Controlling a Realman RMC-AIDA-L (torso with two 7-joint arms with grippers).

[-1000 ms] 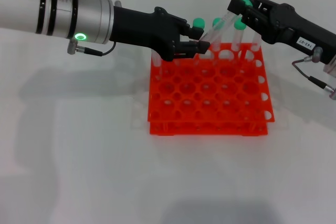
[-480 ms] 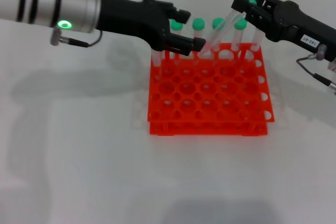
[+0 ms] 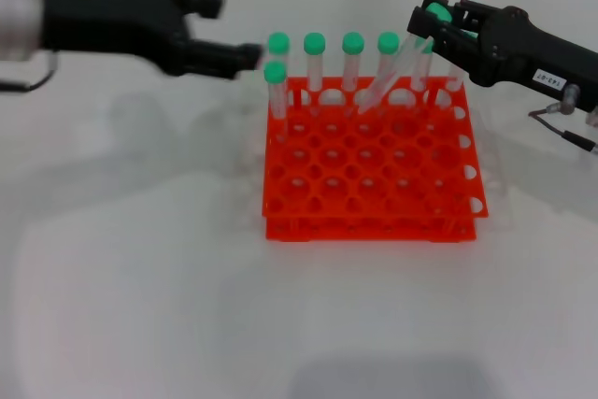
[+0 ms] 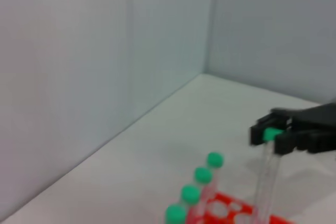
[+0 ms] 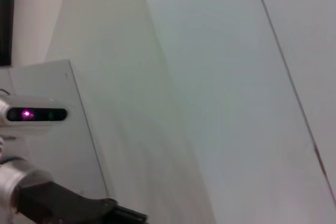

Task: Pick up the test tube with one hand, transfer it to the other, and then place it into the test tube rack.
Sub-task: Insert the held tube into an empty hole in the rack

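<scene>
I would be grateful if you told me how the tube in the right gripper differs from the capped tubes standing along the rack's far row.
The test tube leans, its green cap clamped in the right gripper; the far-row tubes stand upright and untouched. Its lower end dips toward a far-row hole of the test tube rack; whether it is seated I cannot tell, while theirs sit in holes. All are slim, clear and green-capped.

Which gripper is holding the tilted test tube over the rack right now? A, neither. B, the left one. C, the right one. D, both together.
C: the right gripper clamps the green cap of the tilted test tube above the test tube rack, while the left gripper is clear of it.
</scene>
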